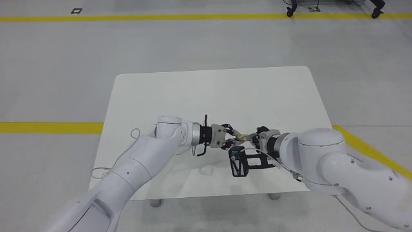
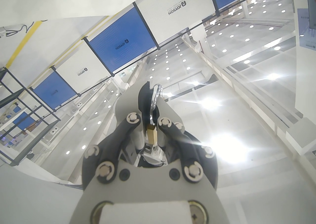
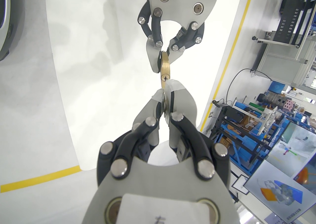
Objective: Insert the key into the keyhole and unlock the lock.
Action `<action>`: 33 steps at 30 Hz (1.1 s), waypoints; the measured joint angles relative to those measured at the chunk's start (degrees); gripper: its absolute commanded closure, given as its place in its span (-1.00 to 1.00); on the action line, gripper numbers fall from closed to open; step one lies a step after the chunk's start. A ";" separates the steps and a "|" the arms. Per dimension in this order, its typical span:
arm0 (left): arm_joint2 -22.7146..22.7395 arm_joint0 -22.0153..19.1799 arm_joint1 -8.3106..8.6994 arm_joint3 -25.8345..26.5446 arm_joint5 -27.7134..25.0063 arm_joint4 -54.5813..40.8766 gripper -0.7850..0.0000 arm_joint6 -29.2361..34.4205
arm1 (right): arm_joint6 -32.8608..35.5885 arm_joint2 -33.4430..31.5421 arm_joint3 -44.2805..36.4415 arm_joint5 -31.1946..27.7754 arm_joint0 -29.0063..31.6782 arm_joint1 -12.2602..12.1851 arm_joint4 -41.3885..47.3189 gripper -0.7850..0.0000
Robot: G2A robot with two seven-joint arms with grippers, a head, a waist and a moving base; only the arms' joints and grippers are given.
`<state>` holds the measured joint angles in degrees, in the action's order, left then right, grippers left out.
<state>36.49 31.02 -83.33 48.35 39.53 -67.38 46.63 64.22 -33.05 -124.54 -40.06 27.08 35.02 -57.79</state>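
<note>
Your left pincer [image 3: 164, 61] is gripping the brass lock [image 3: 165, 71] at frame centre. Your right pincer [image 3: 165, 92] is pinching the key [image 3: 164, 105], just below the keyhole [image 3: 165, 78].

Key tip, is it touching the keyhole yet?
Apart. Right wrist view: the keyhole sits open, bare brass of the lock between it and the key.
</note>
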 measured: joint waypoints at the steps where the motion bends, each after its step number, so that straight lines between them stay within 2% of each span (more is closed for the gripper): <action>1: 0.20 0.14 0.05 0.24 0.11 0.15 1.00 -0.13 | 0.06 0.26 0.03 0.06 -0.24 -0.02 0.10 1.00; 33: 4.54 2.57 0.30 3.82 3.11 3.78 1.00 -1.68 | 0.94 6.84 0.94 0.94 -6.44 0.74 2.76 1.00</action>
<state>41.04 33.59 -83.03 52.17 42.64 -63.61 44.94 65.16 -26.21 -123.60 -39.12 20.63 35.77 -55.03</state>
